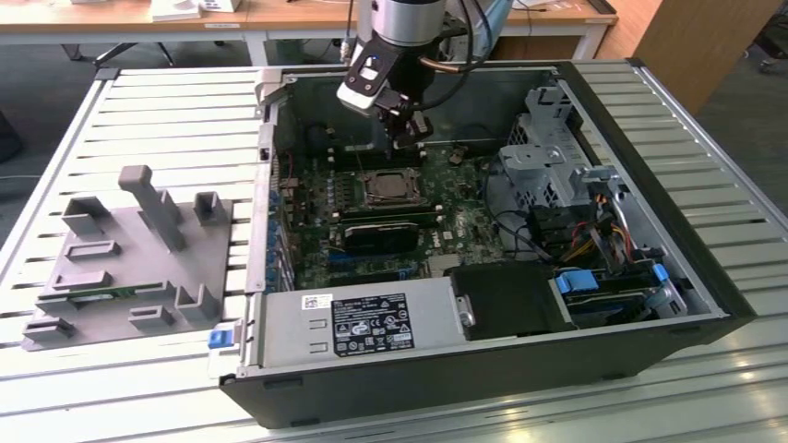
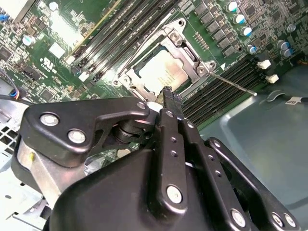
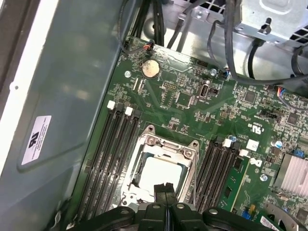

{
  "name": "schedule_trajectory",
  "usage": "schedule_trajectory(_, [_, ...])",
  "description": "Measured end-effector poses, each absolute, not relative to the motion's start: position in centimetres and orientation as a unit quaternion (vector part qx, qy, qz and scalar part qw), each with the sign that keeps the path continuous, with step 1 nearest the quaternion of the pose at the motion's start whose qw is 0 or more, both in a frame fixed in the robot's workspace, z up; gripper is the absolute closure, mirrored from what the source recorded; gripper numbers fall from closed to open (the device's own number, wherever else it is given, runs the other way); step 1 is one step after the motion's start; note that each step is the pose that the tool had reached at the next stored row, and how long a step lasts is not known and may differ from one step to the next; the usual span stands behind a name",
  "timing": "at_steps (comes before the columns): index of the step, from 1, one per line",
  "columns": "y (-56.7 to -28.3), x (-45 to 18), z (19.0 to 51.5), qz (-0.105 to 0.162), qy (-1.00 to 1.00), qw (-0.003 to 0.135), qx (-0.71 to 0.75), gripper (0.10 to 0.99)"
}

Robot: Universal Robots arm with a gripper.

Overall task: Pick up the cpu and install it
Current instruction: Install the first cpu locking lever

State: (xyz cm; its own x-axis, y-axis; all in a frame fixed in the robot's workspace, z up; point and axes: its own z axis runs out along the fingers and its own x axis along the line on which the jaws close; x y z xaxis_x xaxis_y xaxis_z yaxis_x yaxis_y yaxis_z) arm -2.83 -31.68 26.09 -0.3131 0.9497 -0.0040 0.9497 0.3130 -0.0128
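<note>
The gripper (image 3: 165,188), fingers pressed together and holding nothing, hovers just above the cpu (image 3: 161,172), which lies in the motherboard socket (image 3: 166,142). A downward slip could scratch the chip or knock it askew.

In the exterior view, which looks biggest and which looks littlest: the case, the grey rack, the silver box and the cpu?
Largest to smallest, as they look in the exterior view:
1. case
2. grey rack
3. silver box, clearly smaller than the rack
4. cpu, by far the smallest
</note>
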Motion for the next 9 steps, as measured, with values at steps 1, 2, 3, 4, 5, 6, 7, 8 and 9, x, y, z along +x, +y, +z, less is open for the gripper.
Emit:
schedule_trajectory(1, [-31.68, -2.83, 26.09, 0.006, -0.812, 0.002, -0.584, 0.980])
schedule_trajectory(2, [-31.68, -2.83, 26.09, 0.006, -0.813, 0.002, -0.582, 0.980])
schedule_trajectory(3, [-31.68, -2.83, 26.09, 0.006, -0.814, 0.002, -0.581, 0.980])
schedule_trajectory(4, [-31.68, -2.83, 26.09, 0.006, -0.815, 0.002, -0.579, 0.980])
schedule_trajectory(5, [-31.68, -2.83, 26.09, 0.006, -0.816, 0.002, -0.577, 0.980])
schedule_trajectory(6, [-31.68, -2.83, 26.09, 0.006, -0.818, 0.002, -0.576, 0.980])
schedule_trajectory(7, [-31.68, -2.83, 26.09, 0.006, -0.819, 0.002, -0.574, 0.980])
schedule_trajectory(8, [-31.68, -2.83, 26.09, 0.006, -0.820, 0.002, -0.573, 0.980])
schedule_trajectory(9, [-31.68, -2.83, 26.09, 0.006, -0.821, 0.002, -0.571, 0.980])
